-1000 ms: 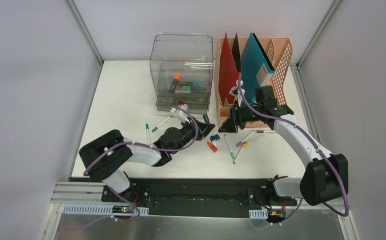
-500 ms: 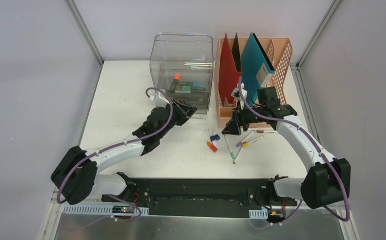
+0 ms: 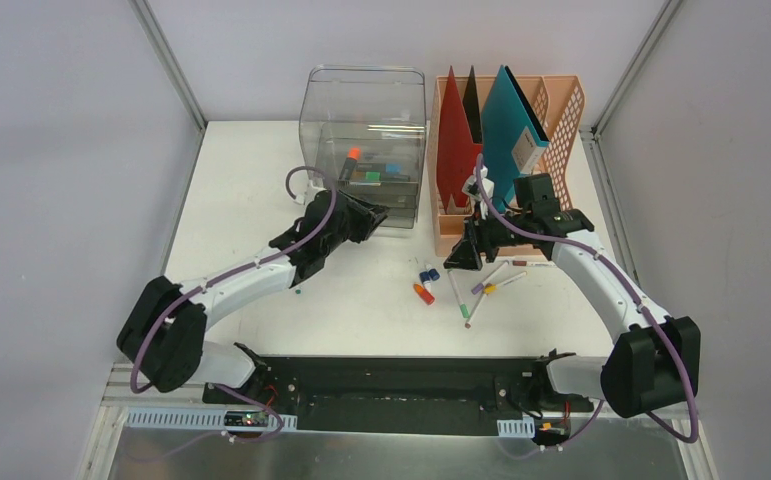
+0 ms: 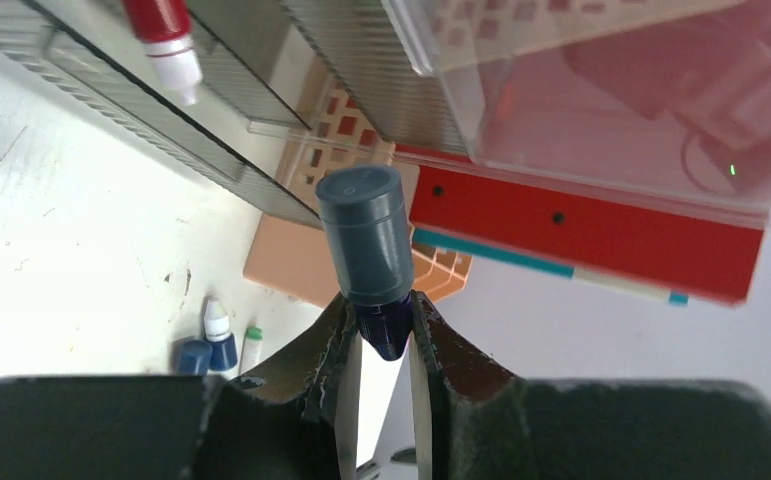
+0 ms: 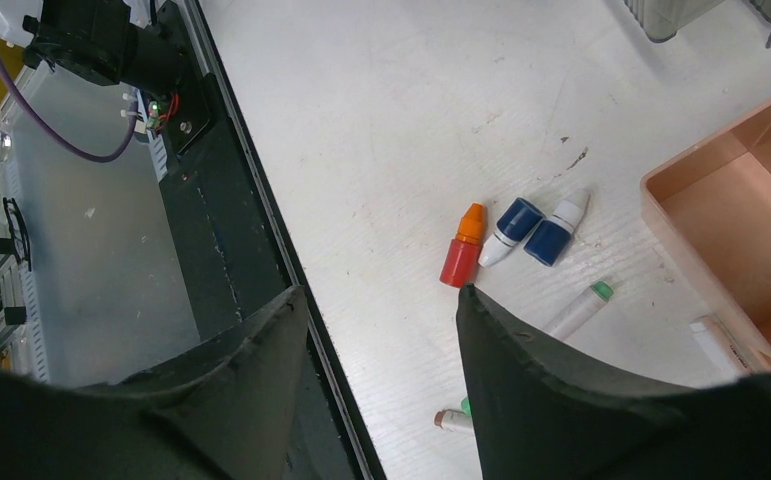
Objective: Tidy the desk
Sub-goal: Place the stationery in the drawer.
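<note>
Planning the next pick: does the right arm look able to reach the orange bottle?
Probably yes: the right arm holds open jaws near the orange bottle, lying uncovered on the desk; white-capped blue bottles crowd one side.

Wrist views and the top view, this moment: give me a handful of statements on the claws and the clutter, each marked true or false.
1. The left claw is shut on a dark-capped bottle. True.
2. The right claw grips a marker. False: it is open and empty above the desk.
3. An orange bottle lies on the desk beside two blue-and-white bottles. True.
4. The peach file rack holds nothing. False: a red folder and a teal folder stand in it.
5. In the top view, the clear drawer box stands to the right of the rack. False: it stands to the rack's left.
</note>
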Tool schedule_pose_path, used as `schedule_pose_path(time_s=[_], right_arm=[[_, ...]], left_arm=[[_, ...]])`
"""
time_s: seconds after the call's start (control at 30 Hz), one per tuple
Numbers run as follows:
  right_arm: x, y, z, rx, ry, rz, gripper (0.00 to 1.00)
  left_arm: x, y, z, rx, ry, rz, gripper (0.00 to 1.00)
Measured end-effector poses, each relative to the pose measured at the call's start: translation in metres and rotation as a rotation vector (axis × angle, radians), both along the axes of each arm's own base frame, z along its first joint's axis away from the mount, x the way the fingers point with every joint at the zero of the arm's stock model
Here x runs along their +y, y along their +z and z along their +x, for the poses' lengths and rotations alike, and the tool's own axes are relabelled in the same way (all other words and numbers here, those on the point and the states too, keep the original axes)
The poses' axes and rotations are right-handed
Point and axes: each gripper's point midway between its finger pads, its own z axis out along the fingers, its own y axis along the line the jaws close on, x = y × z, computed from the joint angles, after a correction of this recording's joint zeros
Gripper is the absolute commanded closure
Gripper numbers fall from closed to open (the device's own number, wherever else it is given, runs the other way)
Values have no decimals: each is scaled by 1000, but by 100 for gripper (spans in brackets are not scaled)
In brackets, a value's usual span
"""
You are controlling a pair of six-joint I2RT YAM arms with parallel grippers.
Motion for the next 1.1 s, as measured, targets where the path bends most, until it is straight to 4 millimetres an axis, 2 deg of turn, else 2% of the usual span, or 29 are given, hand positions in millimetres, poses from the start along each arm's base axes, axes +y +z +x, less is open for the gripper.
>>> schedule_pose_path(time_s=[0.17, 0.37, 0.53, 0.87, 0.97, 1.1], right_arm=[[-1, 0, 0, -3, -3, -2, 41], [-1, 2, 0, -8, -3, 0, 41], [-1, 2, 0, -9, -3, 0, 41], [-1, 2, 0, -9, -3, 0, 41], [-1, 2, 0, -9, -3, 0, 41], [-1, 2, 0, -10, -2, 0, 41]], left_arm=[[-2, -22, 13, 104, 50, -18, 100], [-11, -28, 30, 160, 80, -62, 100], [-10, -42, 39, 202, 108, -70, 100], [-3, -42, 52, 200, 145, -96, 63], [-2, -40, 57, 189, 147, -108, 57], [-1, -33, 61, 165, 146, -127, 54]])
